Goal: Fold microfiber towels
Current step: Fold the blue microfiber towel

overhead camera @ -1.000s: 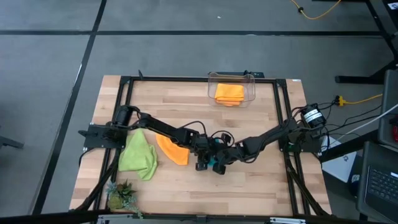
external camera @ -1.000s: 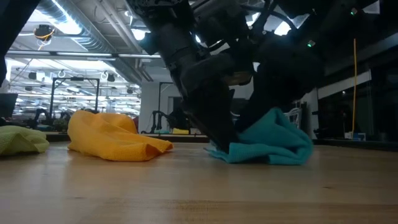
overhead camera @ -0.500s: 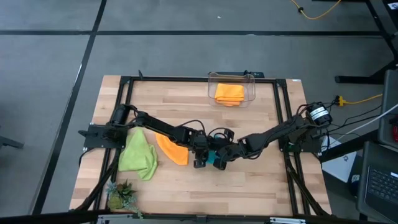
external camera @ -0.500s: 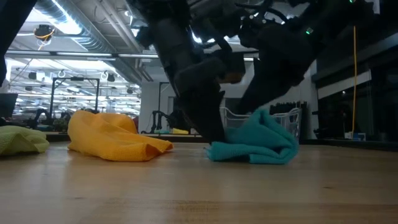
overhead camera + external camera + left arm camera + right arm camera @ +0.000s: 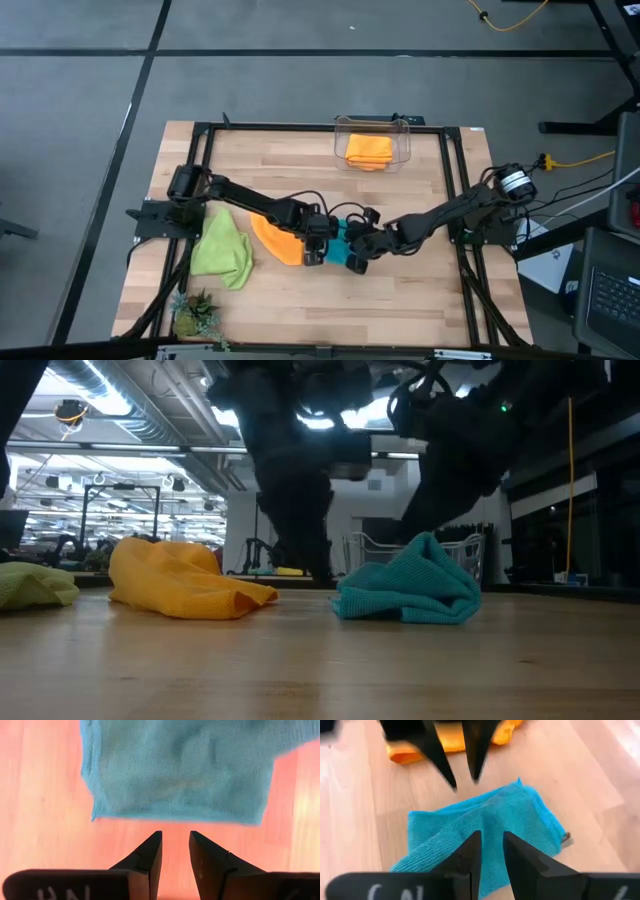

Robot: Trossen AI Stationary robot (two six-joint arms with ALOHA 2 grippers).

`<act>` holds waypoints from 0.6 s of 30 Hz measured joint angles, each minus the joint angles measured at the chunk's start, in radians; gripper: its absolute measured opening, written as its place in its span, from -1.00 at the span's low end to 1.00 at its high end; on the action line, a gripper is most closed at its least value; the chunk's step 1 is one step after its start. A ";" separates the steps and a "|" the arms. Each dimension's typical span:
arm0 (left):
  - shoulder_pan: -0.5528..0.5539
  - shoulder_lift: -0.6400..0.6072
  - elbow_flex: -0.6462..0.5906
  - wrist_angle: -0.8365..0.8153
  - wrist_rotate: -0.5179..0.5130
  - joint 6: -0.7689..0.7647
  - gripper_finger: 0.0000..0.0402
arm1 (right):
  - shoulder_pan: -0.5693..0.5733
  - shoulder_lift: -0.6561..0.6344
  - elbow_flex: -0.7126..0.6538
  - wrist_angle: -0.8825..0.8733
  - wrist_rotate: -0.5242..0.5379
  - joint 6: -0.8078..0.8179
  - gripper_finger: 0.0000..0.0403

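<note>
Blue towel [image 5: 405,585]: we see it bunched mid-table, beside the orange towel [image 5: 275,240].
Left gripper [image 5: 174,851]: just short of its edge, jaws narrowly apart, empty.
Right gripper [image 5: 489,851]: above it, narrow gap, empty.

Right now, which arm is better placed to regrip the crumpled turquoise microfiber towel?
Probably right. The right gripper hangs directly over the crumpled turquoise microfiber towel, jaws slightly apart and empty. The left gripper, also empty, points at bare wooden table beside the towel's edge.

Wood table [image 5: 420,290]: turquoise towel [image 5: 338,246], orange towel [image 5: 274,240], green towel [image 5: 222,250], plant [image 5: 196,314], bin [image 5: 374,142].
</note>
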 joint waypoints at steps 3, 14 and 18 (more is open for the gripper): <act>-0.001 -0.014 0.000 -0.043 -0.019 0.000 -0.54 | 0.007 0.027 0.000 0.013 -0.020 0.006 -0.59; 0.046 -0.031 0.001 -0.106 -0.107 0.008 -0.54 | 0.041 0.151 -0.001 0.221 -0.107 0.004 -0.59; 0.049 -0.031 0.001 -0.048 -0.107 0.008 -0.54 | 0.040 0.227 -0.001 0.296 -0.105 0.009 -0.59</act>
